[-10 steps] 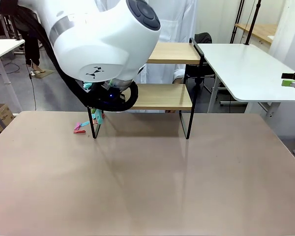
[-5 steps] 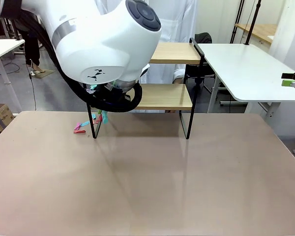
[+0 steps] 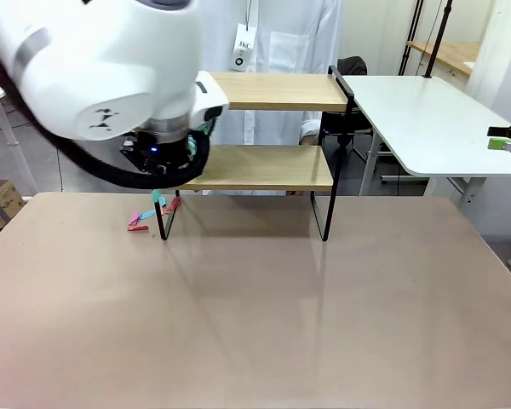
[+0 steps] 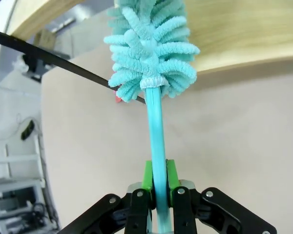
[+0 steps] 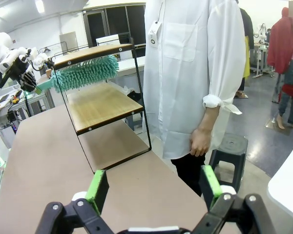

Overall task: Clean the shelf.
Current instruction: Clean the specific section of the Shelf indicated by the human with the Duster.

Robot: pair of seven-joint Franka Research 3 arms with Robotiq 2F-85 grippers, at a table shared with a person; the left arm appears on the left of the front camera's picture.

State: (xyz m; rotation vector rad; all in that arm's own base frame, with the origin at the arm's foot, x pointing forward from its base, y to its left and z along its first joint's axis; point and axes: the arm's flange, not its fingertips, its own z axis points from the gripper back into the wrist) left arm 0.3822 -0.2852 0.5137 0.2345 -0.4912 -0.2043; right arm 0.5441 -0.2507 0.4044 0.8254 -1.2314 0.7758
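Left wrist view: the left gripper (image 4: 158, 178) is seen closed tight on the thin teal plastic handle of a fluffy teal chenille duster (image 4: 149, 48). The green pads (image 4: 147, 175) are pressed against either side of the stick, so that the head is carried well ahead of the wrist and can be reached in between the tiers. The two-tier shelf of light wooden boards in a thin black metal frame (image 3: 272, 166) is stood at the far middle of the tan table (image 3: 255, 324), with a person in a white coat (image 5: 185, 58) standing just behind it. From the right wrist view the duster head is found in the space between the two boards, close under the upper one at the left arm's end; whether a board is actually touched cannot be told. Both boards are shown bare, with nothing stored on them. A few small pink and teal pieces (image 3: 140, 223) are lying on the table just beside the shelf's left leg; what they are cannot be made out. The right gripper (image 5: 154, 187) is held wide open and empty, well apart from the shelf, presumably parked out of the way.
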